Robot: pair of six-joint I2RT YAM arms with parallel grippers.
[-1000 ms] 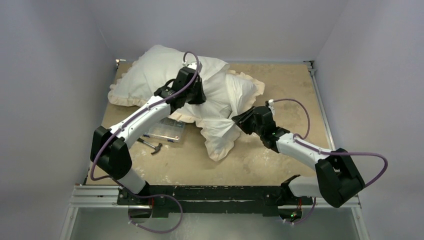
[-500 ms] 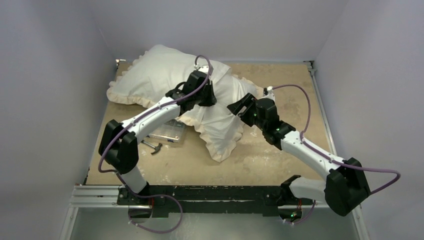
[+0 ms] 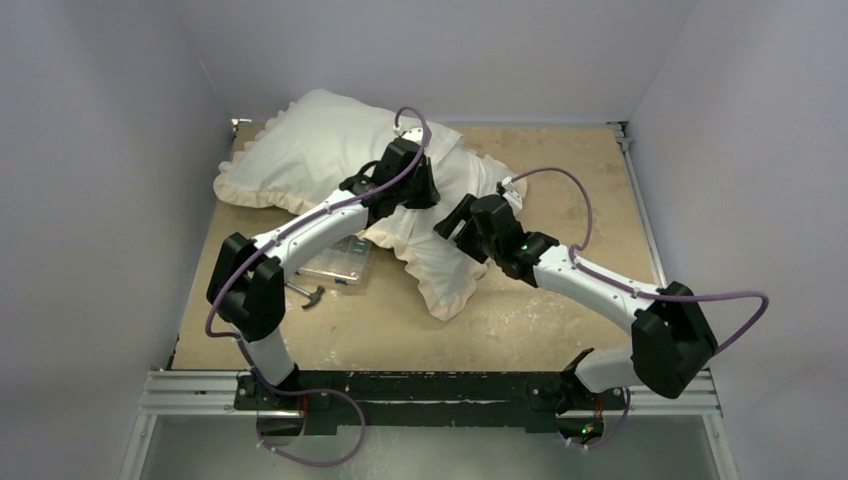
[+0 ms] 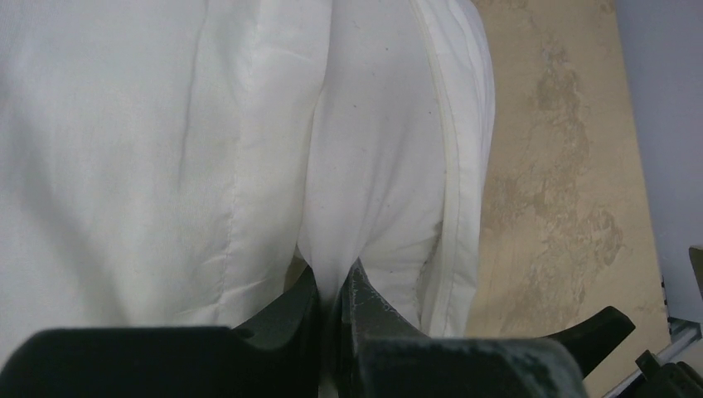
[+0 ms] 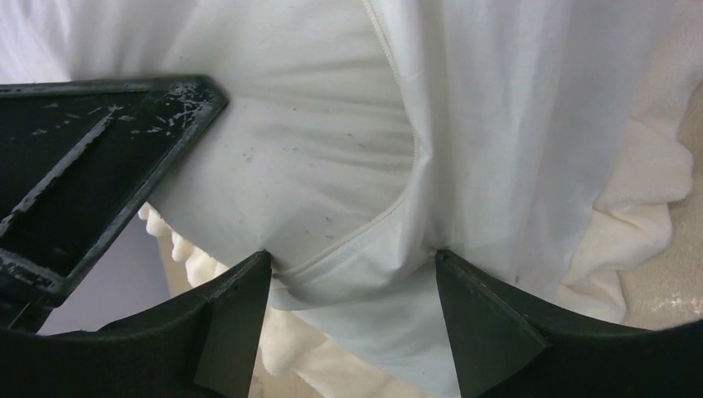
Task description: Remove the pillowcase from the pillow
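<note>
Left jaws stay pinched on pillowcase [image 3: 440, 270] mid-frame. Right jaws just spread wide and moved up-left, now straddling its zip seam [image 5: 396, 91]. Pillow bulk still cased, upper left: you're regripping, nothing's out yet.
</note>
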